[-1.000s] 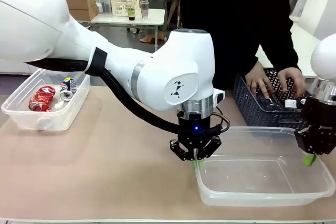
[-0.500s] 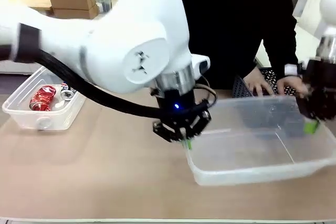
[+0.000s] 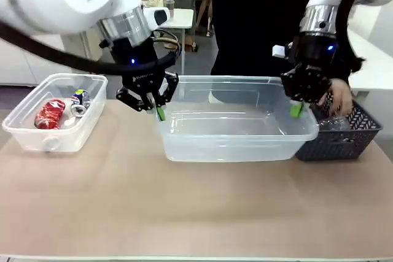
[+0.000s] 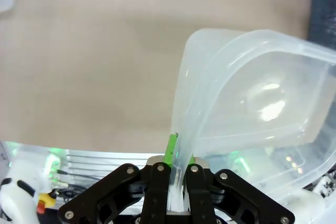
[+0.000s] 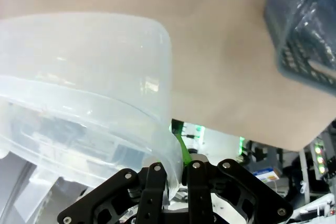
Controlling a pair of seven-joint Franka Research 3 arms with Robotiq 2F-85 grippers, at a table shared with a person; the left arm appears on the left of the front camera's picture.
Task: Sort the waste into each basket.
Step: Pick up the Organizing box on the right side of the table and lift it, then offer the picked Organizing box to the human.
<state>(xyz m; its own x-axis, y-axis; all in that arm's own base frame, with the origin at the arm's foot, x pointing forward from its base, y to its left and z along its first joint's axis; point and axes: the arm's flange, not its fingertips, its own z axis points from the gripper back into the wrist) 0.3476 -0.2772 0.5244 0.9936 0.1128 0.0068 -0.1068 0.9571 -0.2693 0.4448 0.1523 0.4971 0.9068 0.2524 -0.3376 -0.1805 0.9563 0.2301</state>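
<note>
Beige desk (image 3: 196, 213) out front, dark-clothed person (image 3: 258, 23) at the far side. A lot is tucked away here. At the desk's right edge a dark lattice basket (image 3: 347, 142) sits half hidden behind the clear tub (image 3: 233, 133). A person's hand (image 3: 338, 99) is over it, and the see-through bottles (image 3: 334, 124) inside are hard to make out. Both white arms are cut off by the top edge. The clear tub's base is off the desk.

Over the desk's middle, that tub is gripped at both short ends. The left gripper (image 3: 158, 111) leans in from the upper left, jaws pinching the rim. The right gripper (image 3: 297, 108) hangs at a slant, jaws clamped on the opposite rim.

Near the left edge, a second tub (image 3: 37, 142) holds a crushed red can (image 3: 49, 115) and a blue-and-white can (image 3: 78, 98).
</note>
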